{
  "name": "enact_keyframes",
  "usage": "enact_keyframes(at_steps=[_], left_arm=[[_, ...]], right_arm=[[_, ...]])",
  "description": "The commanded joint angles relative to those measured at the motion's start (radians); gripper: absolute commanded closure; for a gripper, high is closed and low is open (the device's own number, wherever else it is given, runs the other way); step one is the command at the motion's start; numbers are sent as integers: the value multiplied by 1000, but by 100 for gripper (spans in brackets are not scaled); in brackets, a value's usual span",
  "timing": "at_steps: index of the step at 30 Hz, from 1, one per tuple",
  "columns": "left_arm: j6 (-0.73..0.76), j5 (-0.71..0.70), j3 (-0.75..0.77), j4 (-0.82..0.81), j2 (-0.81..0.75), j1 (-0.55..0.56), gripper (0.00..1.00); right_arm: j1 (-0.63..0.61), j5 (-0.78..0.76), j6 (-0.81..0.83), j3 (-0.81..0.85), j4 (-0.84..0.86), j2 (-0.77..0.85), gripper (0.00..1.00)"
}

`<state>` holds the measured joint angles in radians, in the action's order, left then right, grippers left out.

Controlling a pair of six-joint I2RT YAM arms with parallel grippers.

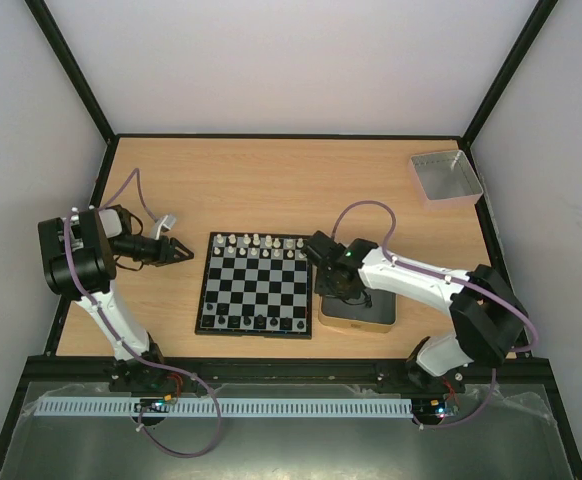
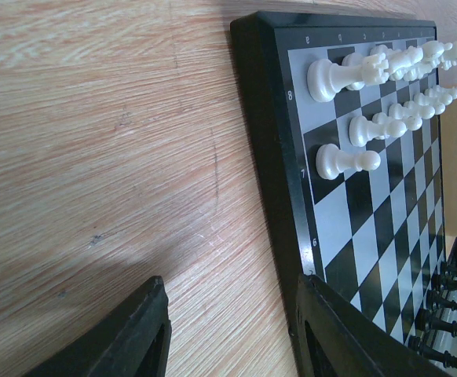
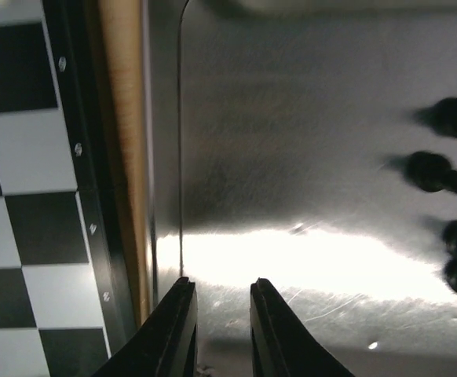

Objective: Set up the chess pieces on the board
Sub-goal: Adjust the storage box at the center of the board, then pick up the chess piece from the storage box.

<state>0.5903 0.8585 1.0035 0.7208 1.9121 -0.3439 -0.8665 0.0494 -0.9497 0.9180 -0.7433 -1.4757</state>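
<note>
Where white pieces (image 1: 256, 242) line far ranks — board (image 1: 254, 285) black-bordered, silvery squares.

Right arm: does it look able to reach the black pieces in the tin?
Probably yes. The right gripper hangs over the open tin, fingers empty, and only bare tin floor lies between it and the black pieces.

A light wooden table (image 1: 271, 190) fills the middle of the top view; a grey square tray (image 1: 445, 177) sits upper right, near the corner; a gold-rimmed metal tin (image 1: 356, 324) lies right of centre; a white slotted strip (image 1: 221, 408) runs along the bottom.
</note>
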Motion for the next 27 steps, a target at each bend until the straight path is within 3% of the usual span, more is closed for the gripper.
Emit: enact_keyframes(at_steps=[1,8,27], left_arm=[[-4,-281,-43,-43,86,-9,53],[-5,-281,-43,-42,88,-9,53],[-14,-287,-43,-47,88,-9,53]], right_arm=[[49,-117,-6,32,-99,53,81],[205,-154,62,-14,-125,101,78],[345,-69,148,-74,16,32,77]])
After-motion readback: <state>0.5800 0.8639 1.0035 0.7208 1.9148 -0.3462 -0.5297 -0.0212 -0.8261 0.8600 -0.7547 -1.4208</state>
